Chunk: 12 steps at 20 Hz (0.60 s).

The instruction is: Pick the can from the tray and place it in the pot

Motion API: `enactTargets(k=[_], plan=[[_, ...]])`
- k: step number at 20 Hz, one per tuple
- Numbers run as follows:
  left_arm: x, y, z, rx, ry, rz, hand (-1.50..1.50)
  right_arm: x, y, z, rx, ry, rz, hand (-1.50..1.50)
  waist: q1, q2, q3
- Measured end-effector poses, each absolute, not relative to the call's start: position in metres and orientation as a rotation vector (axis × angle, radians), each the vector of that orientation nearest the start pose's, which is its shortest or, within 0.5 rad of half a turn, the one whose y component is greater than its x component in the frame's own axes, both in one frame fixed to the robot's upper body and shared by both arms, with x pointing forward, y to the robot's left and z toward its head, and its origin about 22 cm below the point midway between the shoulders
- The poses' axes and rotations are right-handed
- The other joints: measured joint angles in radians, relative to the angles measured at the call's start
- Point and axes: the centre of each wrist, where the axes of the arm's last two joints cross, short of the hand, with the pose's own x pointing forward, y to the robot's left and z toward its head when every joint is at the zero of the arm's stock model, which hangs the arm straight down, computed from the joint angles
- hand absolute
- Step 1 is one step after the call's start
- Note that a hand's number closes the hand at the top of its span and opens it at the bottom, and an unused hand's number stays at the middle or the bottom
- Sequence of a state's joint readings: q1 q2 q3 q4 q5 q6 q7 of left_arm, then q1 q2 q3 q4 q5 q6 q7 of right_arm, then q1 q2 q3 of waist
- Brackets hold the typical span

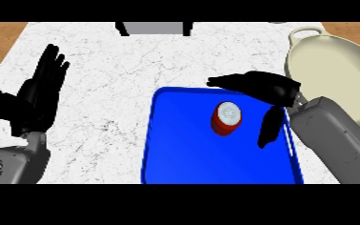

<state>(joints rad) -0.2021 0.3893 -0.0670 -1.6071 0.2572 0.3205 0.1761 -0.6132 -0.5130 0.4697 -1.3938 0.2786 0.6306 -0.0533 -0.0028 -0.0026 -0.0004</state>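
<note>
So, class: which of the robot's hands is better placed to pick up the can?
The right hand: it is open over the blue tray beside the can. The left hand rests open, off the tray.

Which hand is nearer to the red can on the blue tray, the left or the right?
The right hand. It is open over the tray, arched around the can without touching it. The left hand rests open at the counter's left edge, far from the can.

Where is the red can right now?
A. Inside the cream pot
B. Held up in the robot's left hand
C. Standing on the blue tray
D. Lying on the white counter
C. The red can stands upright on the blue tray, with the right hand open around it and not yet gripping.
</note>
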Motion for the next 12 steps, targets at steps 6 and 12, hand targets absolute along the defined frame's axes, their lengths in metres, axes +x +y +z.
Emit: enactTargets(k=[6, 12], plan=[[0.278, 0.283, 0.080, 0.200, -1.613, 0.074, 0.00, 0.335, -0.186, 0.104, -0.060, -1.309, 1.658, -1.50, 0.005, 0.002, 0.000], [0.279, 0.281, 0.083, 0.202, -1.612, 0.061, 0.00, 0.331, -0.173, 0.093, -0.117, -1.291, 1.666, -1.50, 0.006, 0.002, 0.000]])
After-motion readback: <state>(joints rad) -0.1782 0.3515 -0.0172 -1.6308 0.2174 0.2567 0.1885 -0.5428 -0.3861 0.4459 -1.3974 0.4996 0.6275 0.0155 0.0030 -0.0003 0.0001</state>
